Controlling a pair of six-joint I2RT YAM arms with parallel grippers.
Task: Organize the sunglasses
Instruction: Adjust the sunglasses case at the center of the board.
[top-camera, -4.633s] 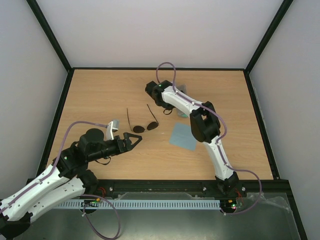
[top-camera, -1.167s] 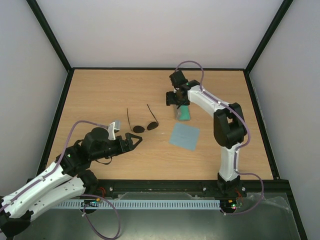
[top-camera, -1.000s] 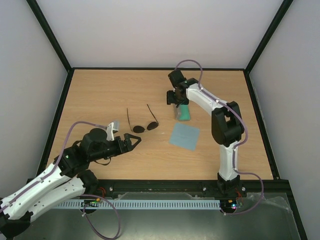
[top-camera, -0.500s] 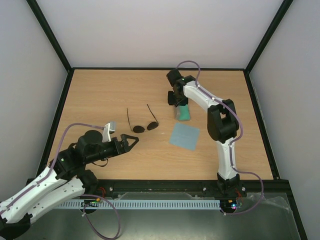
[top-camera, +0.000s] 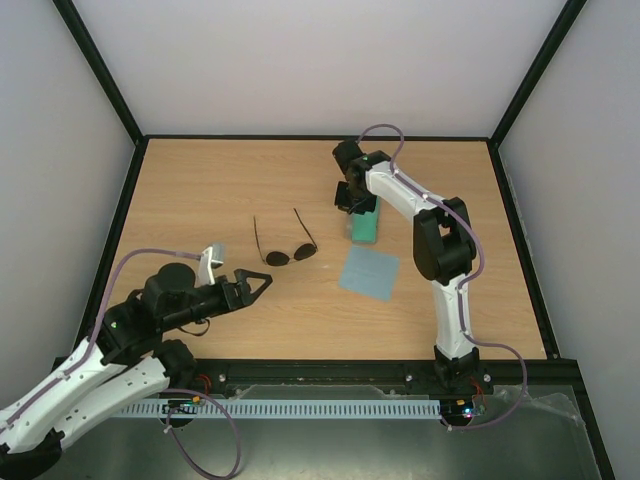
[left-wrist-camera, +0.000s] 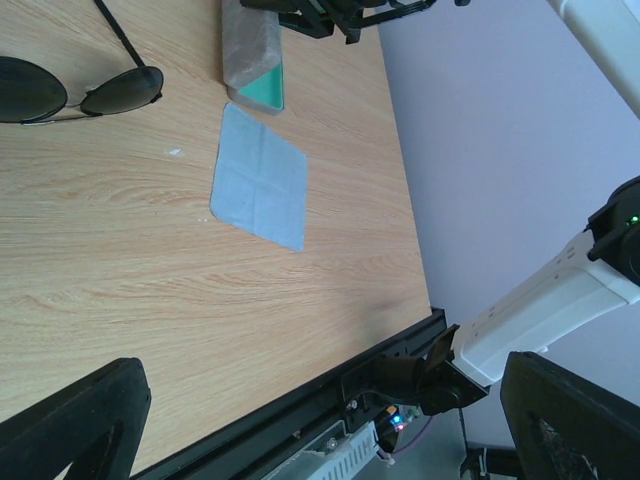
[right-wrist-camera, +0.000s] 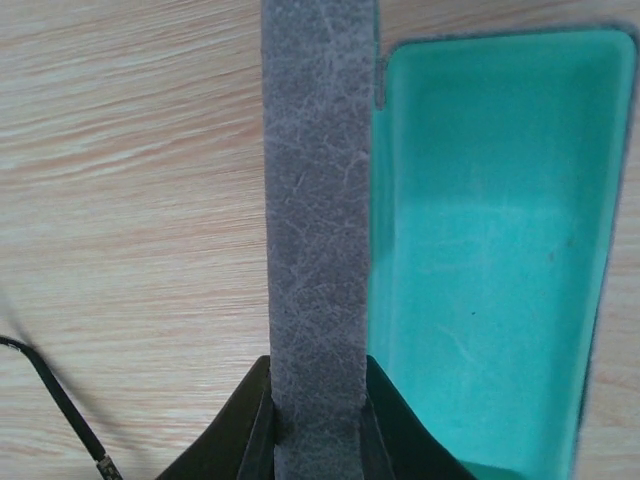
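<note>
From above, my left pincer (top-camera: 252, 284) hangs open and empty, well to the left of the case (top-camera: 364, 228), and the sunglasses (top-camera: 278, 258) lie unfolded on the table between them. The left wrist view shows thin wire and dark lenses, so I judge them light, bendable and smudge-prone, best pinched at the bridge. In the right wrist view, my right pincer (right-wrist-camera: 318, 405) is clamped on the case's raised lid (right-wrist-camera: 318, 200).

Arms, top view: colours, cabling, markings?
White shells and black joints on the left arm and right arm. The left gripper and right gripper are black, with two tapered fingers. A lilac cable loops along each arm. No markings legible.
</note>
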